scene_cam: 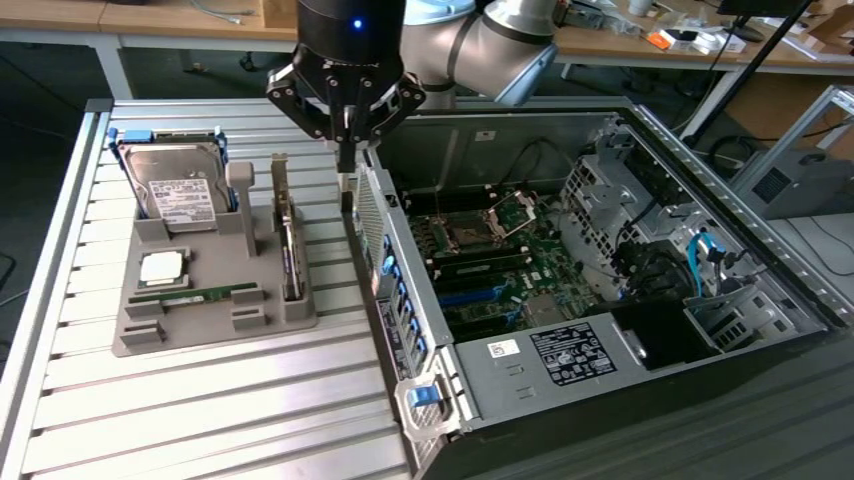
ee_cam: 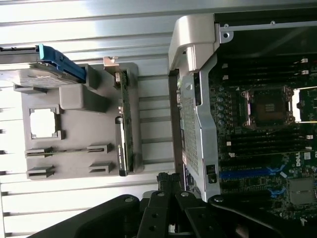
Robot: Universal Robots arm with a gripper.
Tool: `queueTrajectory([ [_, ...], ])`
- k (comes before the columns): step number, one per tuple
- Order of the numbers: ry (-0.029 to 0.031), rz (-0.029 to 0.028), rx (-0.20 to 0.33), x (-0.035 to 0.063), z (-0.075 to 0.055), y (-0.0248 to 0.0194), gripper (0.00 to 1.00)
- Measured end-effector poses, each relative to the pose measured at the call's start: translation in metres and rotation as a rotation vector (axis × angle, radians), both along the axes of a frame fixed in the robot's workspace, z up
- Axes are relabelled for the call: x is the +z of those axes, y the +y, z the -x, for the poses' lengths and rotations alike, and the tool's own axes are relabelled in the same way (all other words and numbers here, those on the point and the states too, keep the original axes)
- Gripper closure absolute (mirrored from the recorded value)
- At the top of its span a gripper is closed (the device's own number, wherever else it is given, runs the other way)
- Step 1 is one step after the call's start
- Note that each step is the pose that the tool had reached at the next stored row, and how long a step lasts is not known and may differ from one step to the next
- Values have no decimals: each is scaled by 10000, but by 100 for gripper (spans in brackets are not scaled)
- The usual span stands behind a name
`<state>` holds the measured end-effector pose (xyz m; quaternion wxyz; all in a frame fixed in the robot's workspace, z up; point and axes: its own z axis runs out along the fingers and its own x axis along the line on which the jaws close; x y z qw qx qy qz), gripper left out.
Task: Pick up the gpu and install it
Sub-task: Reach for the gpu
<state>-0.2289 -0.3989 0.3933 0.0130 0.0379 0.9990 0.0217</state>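
The gpu (scene_cam: 284, 238) is a thin dark card with a silver bracket. It stands on edge in a slot at the side of the grey holder (scene_cam: 200, 335) nearest the computer case, and it also appears in the wrist view (ee_cam: 123, 130). My gripper (scene_cam: 347, 178) hangs above the table between the holder and the case's rear wall, closer to the card's near end than its far end. Its fingers (ee_cam: 168, 184) are shut together with nothing between them. The gripper does not touch the gpu.
The holder also carries a silver hard drive (scene_cam: 178, 192) in a blue frame, a square chip (scene_cam: 163, 266) and a green RAM stick (scene_cam: 195, 296). The open computer case (scene_cam: 747, 240) lies at the exterior view's right, motherboard (scene_cam: 494, 265) exposed. The slatted table (scene_cam: 200, 420) extends toward the front.
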Motion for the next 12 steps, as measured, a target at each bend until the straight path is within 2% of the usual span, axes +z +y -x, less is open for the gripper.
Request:
queueTrajectory([
  [12,0,0,0,0,65,0,89],
])
